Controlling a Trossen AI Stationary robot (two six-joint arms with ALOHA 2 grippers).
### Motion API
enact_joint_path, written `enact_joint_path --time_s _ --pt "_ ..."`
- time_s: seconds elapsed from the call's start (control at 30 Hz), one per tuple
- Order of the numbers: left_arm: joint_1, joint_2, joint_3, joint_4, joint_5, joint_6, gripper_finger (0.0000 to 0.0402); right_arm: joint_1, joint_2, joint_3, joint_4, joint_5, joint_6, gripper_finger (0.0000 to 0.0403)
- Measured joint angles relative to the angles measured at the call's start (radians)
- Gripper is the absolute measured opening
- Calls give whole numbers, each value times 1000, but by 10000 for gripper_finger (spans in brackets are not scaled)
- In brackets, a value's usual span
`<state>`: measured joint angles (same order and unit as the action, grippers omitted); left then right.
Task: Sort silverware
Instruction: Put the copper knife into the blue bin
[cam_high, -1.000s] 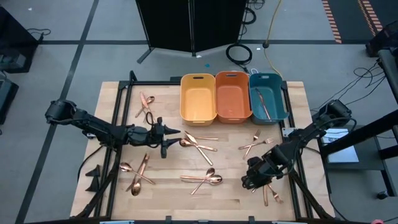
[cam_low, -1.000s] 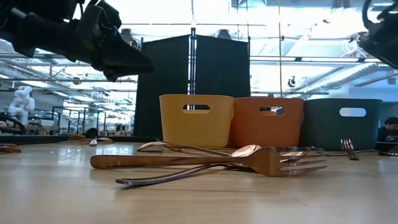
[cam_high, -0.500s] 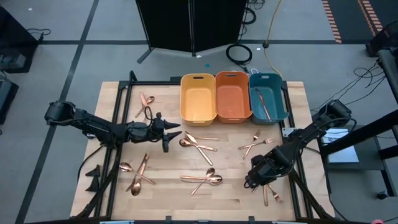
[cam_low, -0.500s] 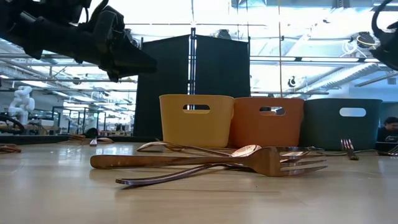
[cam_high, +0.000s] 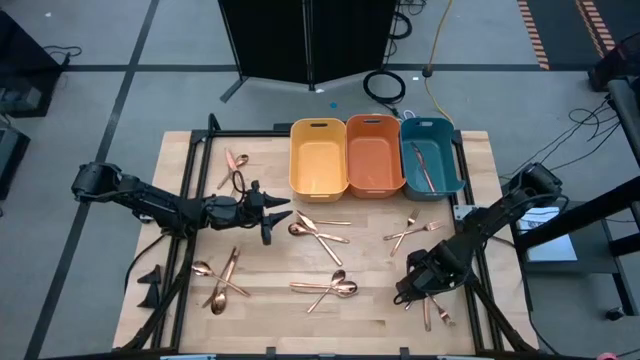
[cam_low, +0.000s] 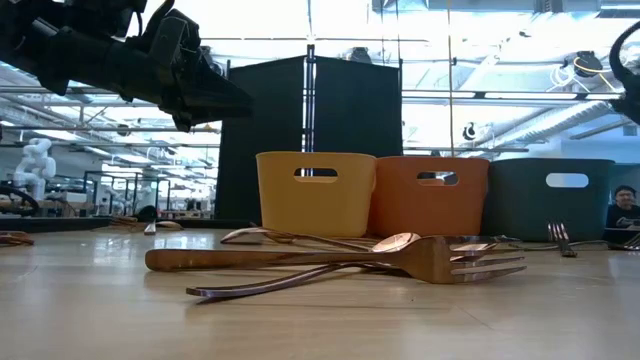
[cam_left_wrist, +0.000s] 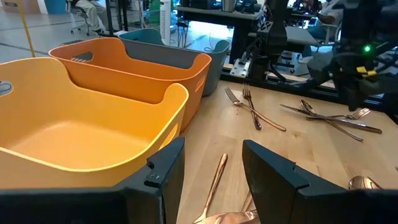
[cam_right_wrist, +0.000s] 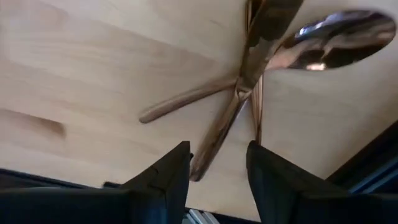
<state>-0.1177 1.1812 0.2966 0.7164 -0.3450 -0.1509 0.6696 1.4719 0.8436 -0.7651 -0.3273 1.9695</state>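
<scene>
High view first: the wooden counter (cam_high: 190, 165) fills the middle, with bare boards along its near edge and in the back-left corner beside the bins. Three plastic bins sit touching in a row at the back edge. The yellow bin (cam_high: 318, 157) shows nothing inside, same for the orange bin (cam_high: 374, 155), while the teal bin (cam_high: 431, 156) on the right holds one slim copper piece lying lengthwise.

Left arm reaches in from the left edge, its left gripper (cam_high: 275, 215) hanging above the counter just short of the yellow bin, jaws parted with nothing between them; the left wrist view shows the gap open over a copper handle (cam_left_wrist: 213, 179) on the boards. Right arm comes in from the right edge, the right gripper (cam_high: 404, 290) down low near the front-right corner, jaws spread and empty, hovering over crossed handles and a spoon bowl (cam_right_wrist: 336, 38) in the right wrist view.

Now the silverware, all shiny rose-gold and slender, scattered in clusters: a crossed pile (cam_high: 320, 231) at centre, another pile (cam_high: 330, 287) nearer the front, a group (cam_high: 221, 282) front-left, a pair (cam_high: 234, 166) back-left, forks (cam_high: 411, 232) right of centre, and a few pieces (cam_high: 434, 312) just beside the right gripper. Low view shows a fork (cam_low: 330, 259) lying flat up close.
</scene>
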Motion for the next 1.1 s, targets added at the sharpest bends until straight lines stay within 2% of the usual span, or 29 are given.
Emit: enact_joint_path --time_s 0.37,0.57,0.93,1.1 --pt "0 0 0 1 1 -1 157 -8 103 -21 86 -109 -104 137" --pt "0 0 0 1 1 -2 157 -18 106 -126 288 -172 -73 137" --pt "0 0 0 0 1 -2 157 -21 111 -136 306 -177 -62 137" --pt "0 0 0 -4 1 -2 157 -29 108 -198 408 -195 -12 137"
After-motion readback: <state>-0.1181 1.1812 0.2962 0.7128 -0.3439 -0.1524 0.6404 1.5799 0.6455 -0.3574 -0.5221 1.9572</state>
